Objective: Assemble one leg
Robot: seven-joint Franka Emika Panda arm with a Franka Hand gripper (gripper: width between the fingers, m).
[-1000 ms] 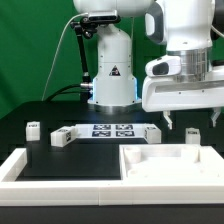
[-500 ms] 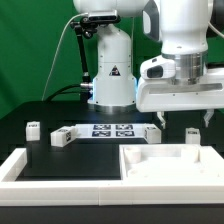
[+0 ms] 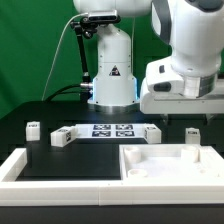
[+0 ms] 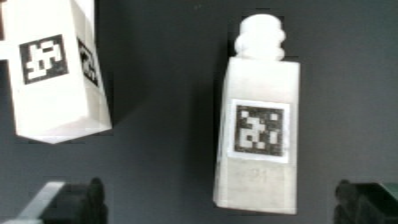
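1. Holds the gripper (image 4: 217, 200) with jaws wide apart, clamped on nothing (only the two dark fingertips (image 4: 71, 200) in view, one at each side of the wrist picture).
2. Frames the leg (image 4: 260, 125) between those fingertips, touching neither: white, tag face toward the wrist camera, rounded peg at the end pointing away from the fingers, resting on the dark table (image 4: 169, 150).
3. Shows a second leg (image 4: 63, 72) just beside the first, apart from it and tilted a little against its line, tag also facing the camera.
4. Puts the white arm (image 3: 190, 50) at the exterior view's right, hanging above a small white block (image 3: 192, 135) near the far wall of the tray-like piece (image 3: 165, 160) (cannot tell whether that block is the one between the fingers).
5. Leaves the marker board (image 3: 110, 130) mid-table, with another white block (image 3: 60, 137) just at its end toward the exterior view's left, and one more block (image 3: 32, 128) farther that way, well apart from the arm.
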